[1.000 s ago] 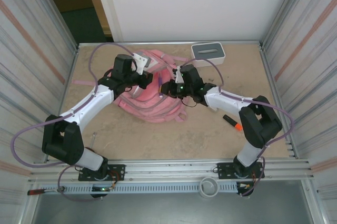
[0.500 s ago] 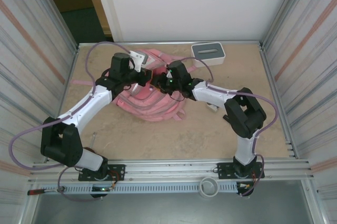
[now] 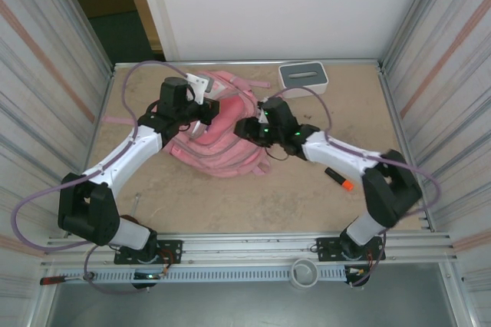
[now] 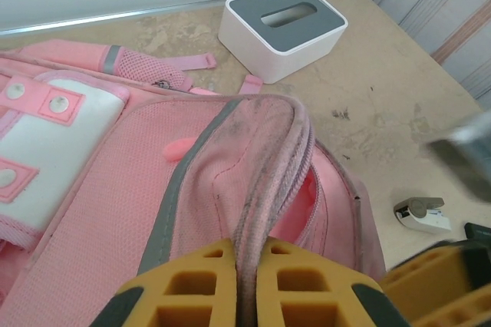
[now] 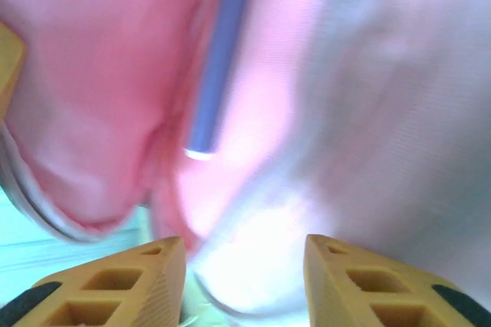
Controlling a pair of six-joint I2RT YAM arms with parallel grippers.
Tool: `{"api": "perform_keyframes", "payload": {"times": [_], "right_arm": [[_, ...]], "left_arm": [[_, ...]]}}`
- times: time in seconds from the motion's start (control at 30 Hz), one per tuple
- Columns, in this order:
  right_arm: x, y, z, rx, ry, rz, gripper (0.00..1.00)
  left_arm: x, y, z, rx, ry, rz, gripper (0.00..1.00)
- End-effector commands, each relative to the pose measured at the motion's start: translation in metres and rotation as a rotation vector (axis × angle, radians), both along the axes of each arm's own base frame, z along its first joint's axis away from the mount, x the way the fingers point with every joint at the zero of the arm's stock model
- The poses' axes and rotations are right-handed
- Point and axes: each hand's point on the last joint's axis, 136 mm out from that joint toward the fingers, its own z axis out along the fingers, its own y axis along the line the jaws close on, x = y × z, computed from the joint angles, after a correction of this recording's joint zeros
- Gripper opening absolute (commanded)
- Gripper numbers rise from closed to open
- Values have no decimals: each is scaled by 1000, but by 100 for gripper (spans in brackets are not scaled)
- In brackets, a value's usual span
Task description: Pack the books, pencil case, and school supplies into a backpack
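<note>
1. The backpack, soft pink fabric, lies slumped on the table, a grimy rounded fold raised.
2. The left gripper pinches that fold.
3. The right gripper has its fingers apart. The slim purple pen lies against pink fabric, pointing away from them.

Worn tan tabletop, scuffed and speckled, boxed in by ribbed metal left wall and right wall, plain white panel far side, dark doorway gap far left, aluminium rail along near edge.
</note>
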Motion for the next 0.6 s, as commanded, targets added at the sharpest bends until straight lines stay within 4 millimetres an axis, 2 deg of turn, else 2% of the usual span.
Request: {"api": "perform_keyframes", "payload": {"times": [0.0, 0.07, 0.13, 0.23, 0.27, 0.4, 0.57], "right_arm": [[-8, -84, -14, -416, -100, -79, 52], [-10, -126, -26, -619, -88, -101, 68], [-12, -157, -44, -736, -28, -94, 84], [-17, -191, -66, -891, 45, -83, 97], [-20, -201, -72, -935, 68, -81, 100], [-26, -231, -92, -1071, 143, -88, 99], [-24, -239, -117, -1119, 224, -33, 99]], "left_arm": [[-1, -5, 52, -85, -141, -9, 0], [0, -6, 49, -86, -134, -14, 0], [0, -7, 46, -82, -128, -17, 0], [0, -7, 43, -78, -121, -18, 0], [1, -7, 44, -80, -122, -17, 0], [0, -7, 42, -81, -118, -19, 0], [0, -5, 39, -67, -118, -15, 0]]}}
